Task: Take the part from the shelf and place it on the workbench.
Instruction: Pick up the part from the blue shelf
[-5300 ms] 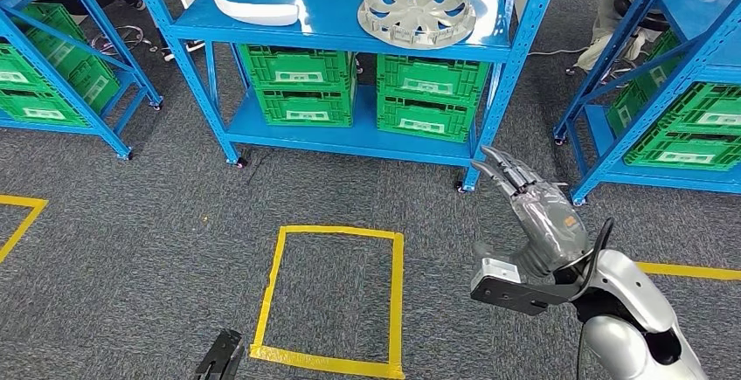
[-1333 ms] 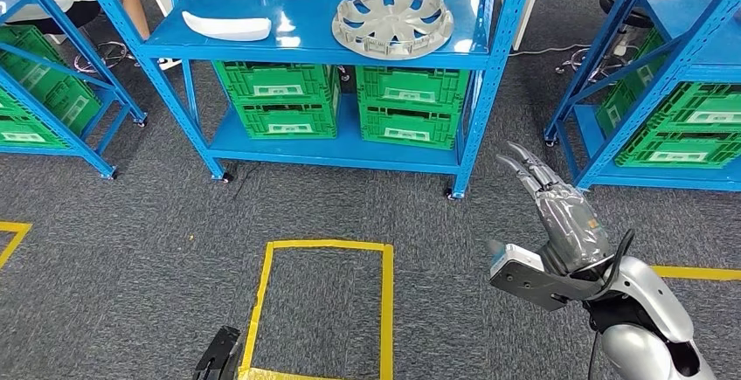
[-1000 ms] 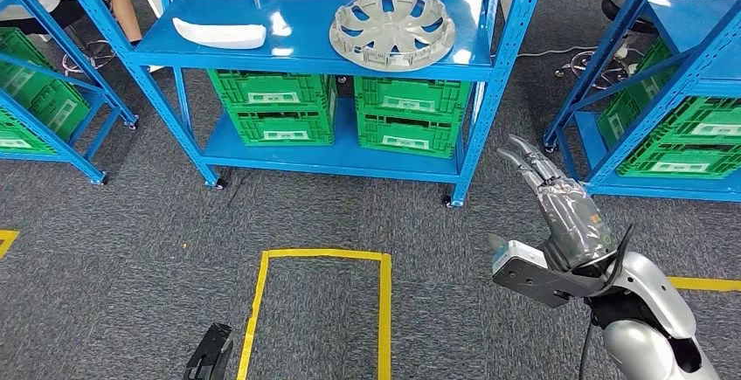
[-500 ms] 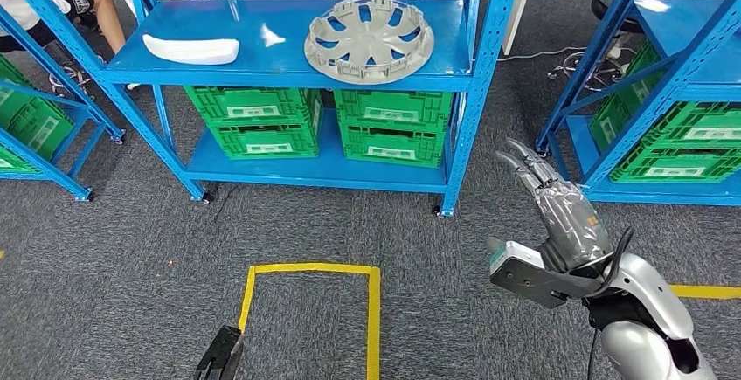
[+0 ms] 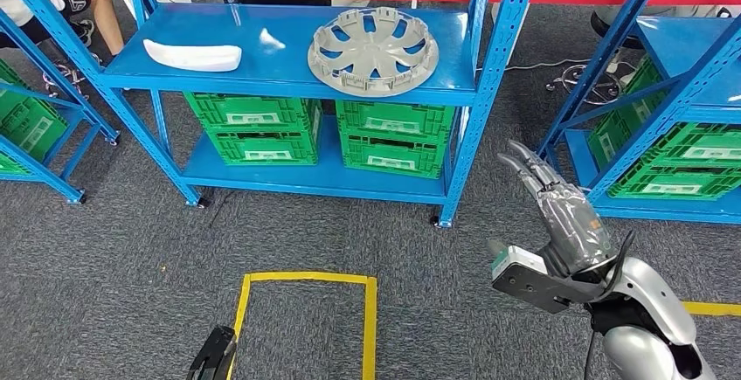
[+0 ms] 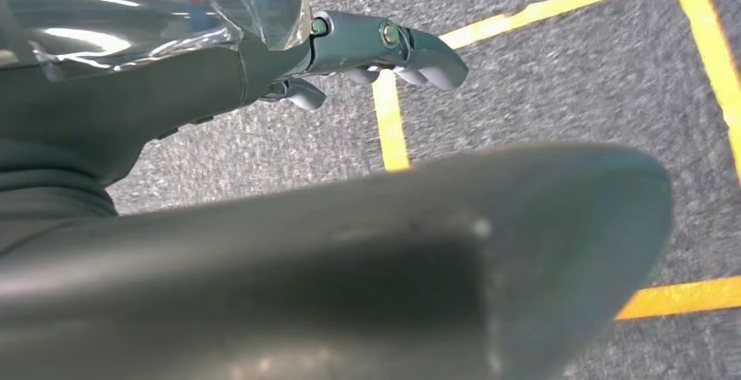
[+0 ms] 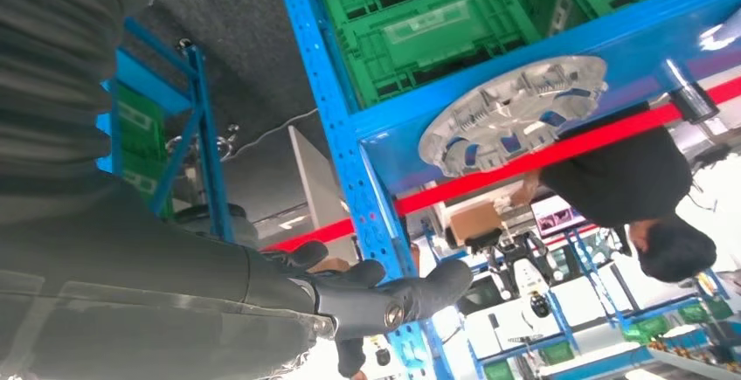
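Right hand (image 5: pixel 559 214): raised before you, fingers extended, holding nothing | Left hand (image 5: pixel 216 358): hanging low, fingers loosely apart, holding nothing

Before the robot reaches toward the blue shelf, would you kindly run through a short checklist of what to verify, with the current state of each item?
1. Round grey spoked wheel cover lies flat on the blue metal shelf: ok.
2. Right hand holds nothing, fingers extended: ok.
3. Right hand close enough to grasp the cover: not ok; it hovers over the grey carpet in front of the shelf.
4. Left hand free: ok, it hangs low, holding nothing.
5. White curved part lies apart from the cover: ok.
6. Workbench location: cannot tell.
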